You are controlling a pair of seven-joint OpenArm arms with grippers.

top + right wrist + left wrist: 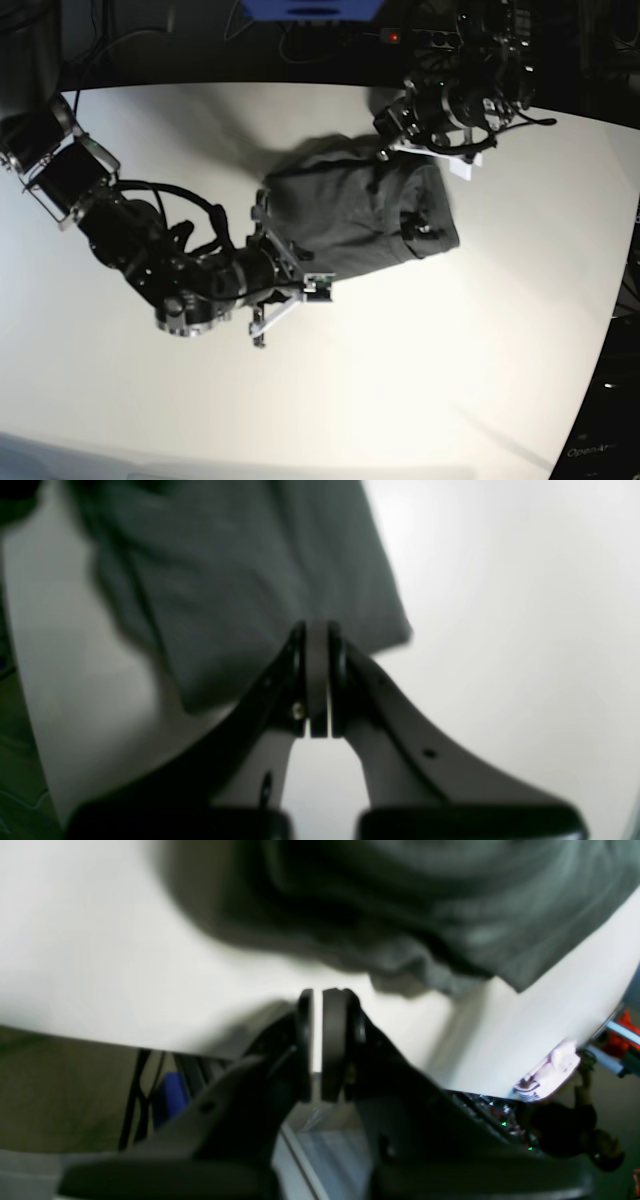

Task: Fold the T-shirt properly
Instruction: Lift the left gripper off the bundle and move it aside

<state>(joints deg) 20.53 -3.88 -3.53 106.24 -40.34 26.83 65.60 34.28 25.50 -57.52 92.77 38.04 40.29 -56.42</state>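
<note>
The base view looks down from above, taking in most of the surface (430, 370) and both arms. Each wrist view looks closely past its own gripper's fingers (345, 1015) at the surface, the left also catching floor (75, 1090) past an edge. All three share the T-shirt (340, 215).

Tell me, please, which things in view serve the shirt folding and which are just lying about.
For the job:
- T-shirt
- left gripper
- right gripper
- table

Lying about:
- blue object
- pale cloth
</note>
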